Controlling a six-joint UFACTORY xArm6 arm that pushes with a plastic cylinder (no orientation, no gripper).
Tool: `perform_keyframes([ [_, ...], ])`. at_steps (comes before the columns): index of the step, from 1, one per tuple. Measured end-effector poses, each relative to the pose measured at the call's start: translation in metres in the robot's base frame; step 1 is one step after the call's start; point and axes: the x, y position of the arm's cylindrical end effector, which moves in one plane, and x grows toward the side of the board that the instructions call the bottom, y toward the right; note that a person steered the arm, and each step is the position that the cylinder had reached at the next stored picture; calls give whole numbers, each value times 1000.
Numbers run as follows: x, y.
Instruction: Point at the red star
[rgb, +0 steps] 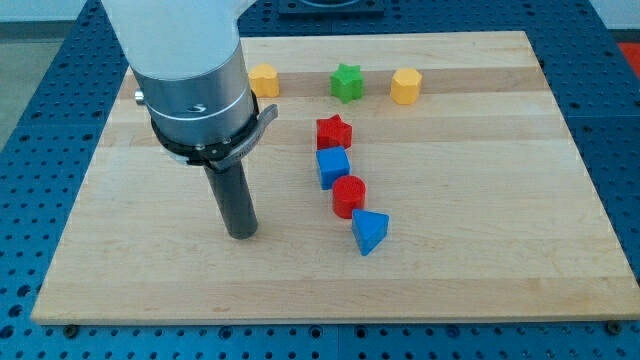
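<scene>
The red star (334, 131) lies flat near the middle of the wooden board (480, 200), heading a short chain of four blocks that runs down toward the view's bottom and slightly right: the blue cube (333, 166) touches its lower edge, then comes the red cylinder (349, 196), then the blue triangular block (369, 232). The star is compact, with no clear long axis, and which way its arms point cannot be settled at this size. No writing or brand shows on any block or on the arm. Along the view's top edge stand a yellow block (263, 80), a green star (347, 82) and a yellow hexagonal block (405, 85). My tip (241, 234) rests on the board well to the view's left of the chain, level with the blue triangular block and apart from every block. The arm carries only this dark rod, with no jaws to open or close, and it holds nothing.
</scene>
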Motion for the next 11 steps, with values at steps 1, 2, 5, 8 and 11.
perform_keyframes([
  [1,0,0],
  [2,-3,0],
  [5,-134,0],
  [8,-163,17],
  [11,-163,105],
])
